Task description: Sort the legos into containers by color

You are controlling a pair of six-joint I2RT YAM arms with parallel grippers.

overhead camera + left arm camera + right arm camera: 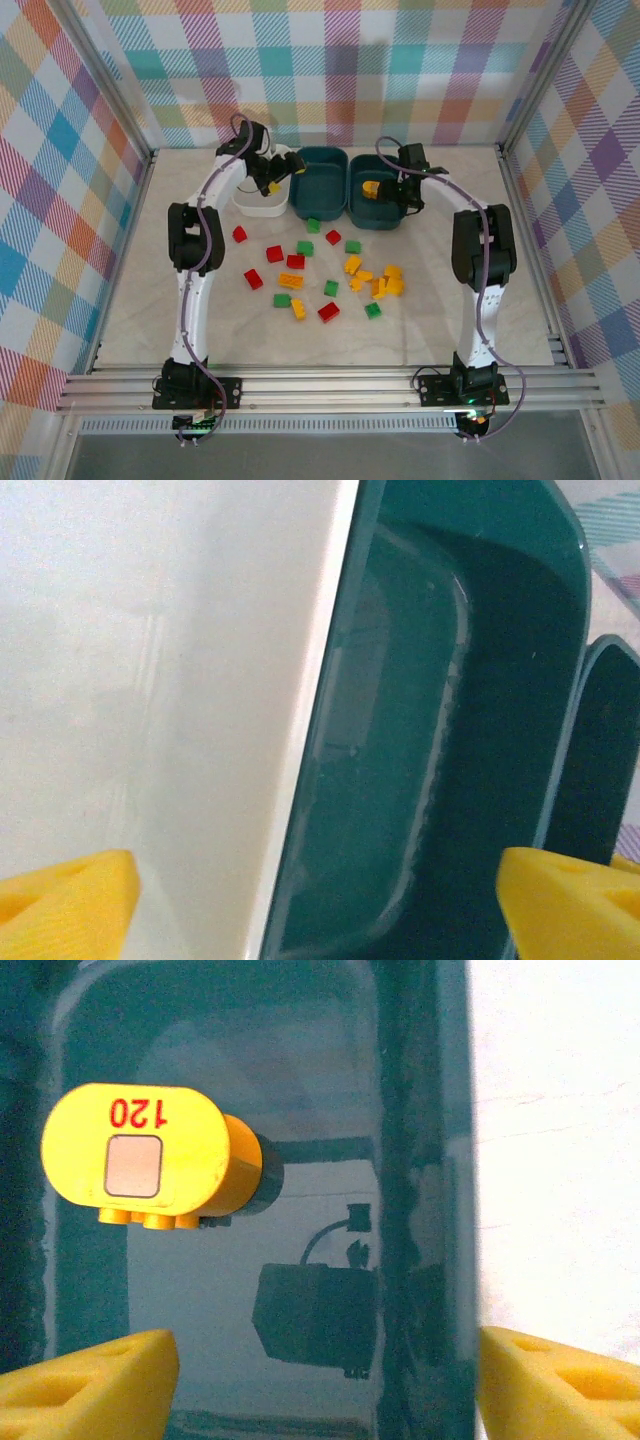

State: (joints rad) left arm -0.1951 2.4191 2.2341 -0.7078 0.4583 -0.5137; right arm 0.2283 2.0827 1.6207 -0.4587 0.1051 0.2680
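Abreast: white bin (262, 208), middle teal bin (320, 186), right teal bin (376, 213).
1 yellow lego (150, 1155) in the last; left gripper (318, 880), right gripper (325, 1360) released.

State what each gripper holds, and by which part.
Nothing is held. Left gripper open above the white plastic bin; right gripper open above a rounded yellow plastic brick.

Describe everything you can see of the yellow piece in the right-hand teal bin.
The yellow piece is a glossy plastic block with rounded ends, oval in outline. Its face carries red digits, 120, upside down in the wrist view, beside a pale square panel. Three small studs show along one edge. It lies inside the right teal bin, on its dark floor. The right pincer hangs open over it, not touching.
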